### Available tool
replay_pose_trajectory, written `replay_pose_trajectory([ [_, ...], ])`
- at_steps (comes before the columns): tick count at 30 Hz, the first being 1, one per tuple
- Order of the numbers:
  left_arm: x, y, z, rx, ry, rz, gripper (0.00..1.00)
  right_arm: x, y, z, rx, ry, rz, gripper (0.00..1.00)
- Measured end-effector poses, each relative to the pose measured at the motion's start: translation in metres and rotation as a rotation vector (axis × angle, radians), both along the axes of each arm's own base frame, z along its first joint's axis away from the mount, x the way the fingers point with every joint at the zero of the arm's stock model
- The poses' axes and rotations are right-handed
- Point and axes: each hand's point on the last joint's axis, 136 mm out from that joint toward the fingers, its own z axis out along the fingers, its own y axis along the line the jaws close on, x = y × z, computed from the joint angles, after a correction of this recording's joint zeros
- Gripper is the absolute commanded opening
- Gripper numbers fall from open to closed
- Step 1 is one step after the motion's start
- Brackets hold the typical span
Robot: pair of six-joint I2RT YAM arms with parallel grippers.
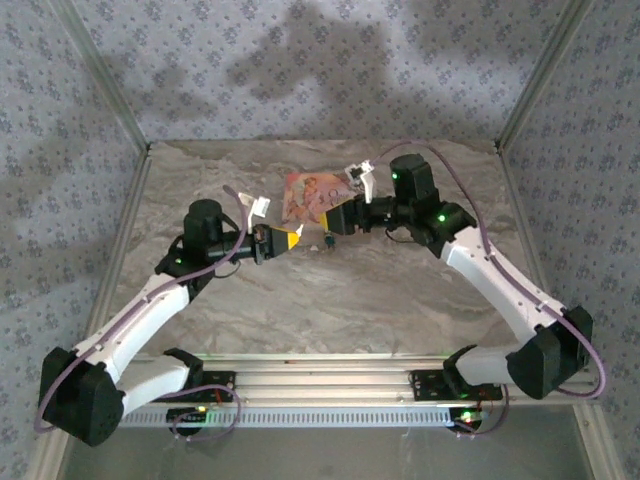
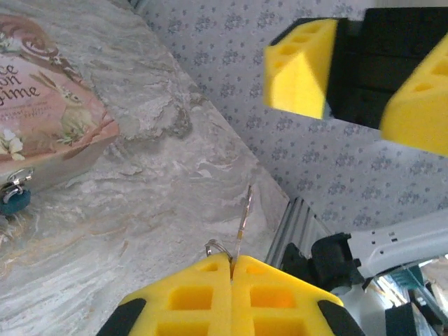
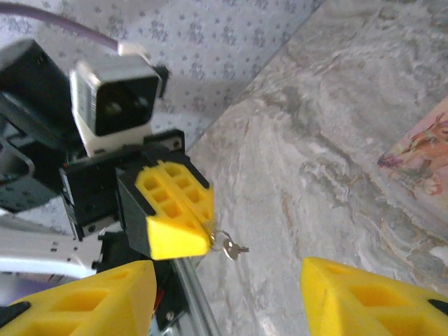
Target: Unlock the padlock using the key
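Left gripper [image 2: 231,264] clamps a small silver key [image 3: 232,247] above the desk's [image 1: 400,300] middle | right gripper [image 3: 227,280] faces it, jaws apart, empty

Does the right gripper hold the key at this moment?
No, in the right wrist view the right gripper stands open and empty, while the key hangs from the shut left gripper.

Near tabletop [image 1: 350,310] lies open (pink box [image 1: 305,195] crowds the far middle).
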Motion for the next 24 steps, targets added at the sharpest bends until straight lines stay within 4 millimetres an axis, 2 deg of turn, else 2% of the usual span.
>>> replay_pose_trajectory([
  [6, -0.002, -0.016, 0.0, -0.053, 0.058, -0.027, 0.0, -0.002, 0.024, -0.008, 0.045, 0.037, -0.015, 0.57],
  [10, -0.003, -0.02, 0.006, -0.082, 0.066, -0.038, 0.0, 0.007, 0.034, -0.013, 0.073, 0.073, -0.022, 0.42],
  [11, -0.004, -0.021, 0.009, -0.089, 0.063, -0.04, 0.0, 0.008, 0.035, -0.013, 0.083, 0.079, -0.023, 0.38],
  [14, -0.003, -0.022, 0.013, -0.106, 0.061, -0.04, 0.0, 0.009, 0.038, -0.012, 0.108, 0.092, -0.021, 0.32],
  [20, -0.003, -0.022, 0.018, -0.117, 0.049, -0.039, 0.0, 0.008, 0.04, -0.007, 0.139, 0.091, -0.006, 0.31],
  [24, -0.003, -0.021, 0.019, -0.119, 0.043, -0.031, 0.0, 0.005, 0.04, -0.011, 0.143, 0.119, -0.003, 0.23],
])
